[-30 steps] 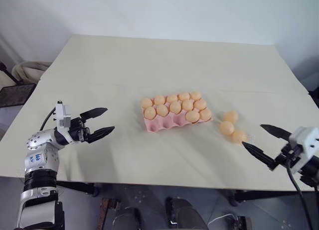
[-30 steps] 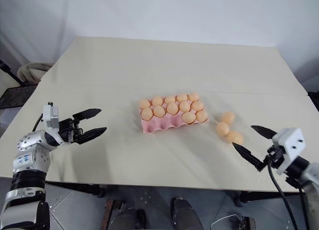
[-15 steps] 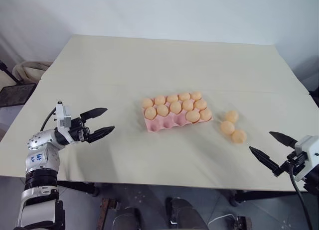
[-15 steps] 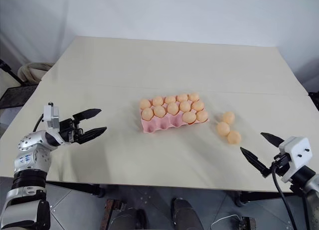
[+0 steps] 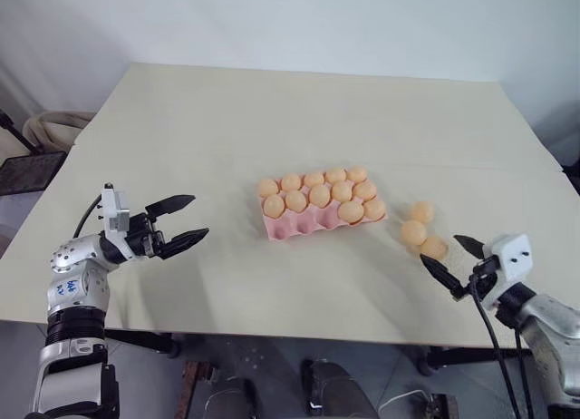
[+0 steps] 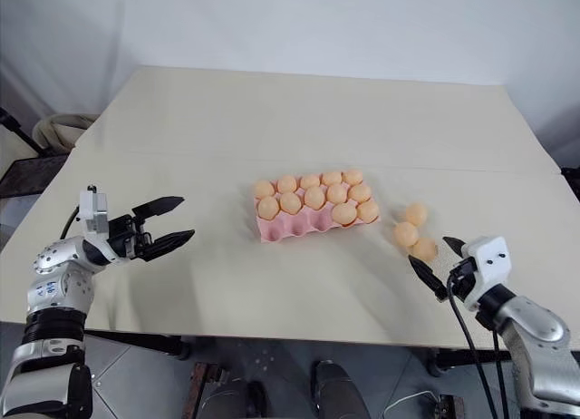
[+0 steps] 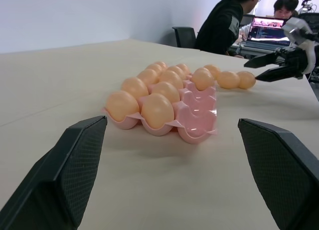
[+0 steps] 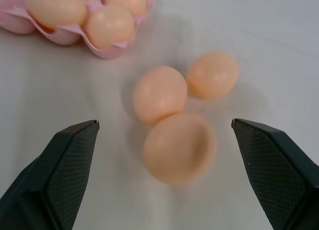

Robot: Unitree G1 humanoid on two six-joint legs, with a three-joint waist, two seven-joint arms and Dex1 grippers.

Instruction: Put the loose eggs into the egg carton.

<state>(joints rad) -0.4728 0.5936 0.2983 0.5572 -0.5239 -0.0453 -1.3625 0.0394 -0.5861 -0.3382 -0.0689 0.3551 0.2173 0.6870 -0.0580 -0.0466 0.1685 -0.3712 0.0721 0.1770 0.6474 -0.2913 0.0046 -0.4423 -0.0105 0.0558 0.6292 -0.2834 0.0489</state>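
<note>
The pink egg carton (image 5: pixel 304 225) lies mid-table with two rows of eggs in it and bare cups along its near edge. Three loose eggs lie in a cluster to its right: one farthest (image 5: pixel 420 211), one in the middle (image 5: pixel 413 232) and one nearest (image 5: pixel 434 248). My right gripper (image 5: pixel 439 249) is open, low over the table just right of the nearest egg (image 8: pixel 179 148), which sits ahead of its two spread fingers. My left gripper (image 5: pixel 200 216) is open and empty, well left of the carton (image 7: pixel 199 121) and pointing at it.
The table's front edge runs just below my right gripper. Off the table's left side stand a dark seat (image 5: pixel 27 172) and a pale bundle (image 5: pixel 54 127). In the left wrist view, two people (image 7: pixel 224 21) sit at a laptop (image 7: pixel 271 30) beyond the table.
My right gripper swung out to the right and down, then came in toward the loose eggs, staying open. The left gripper, the carton and the eggs have not moved.
</note>
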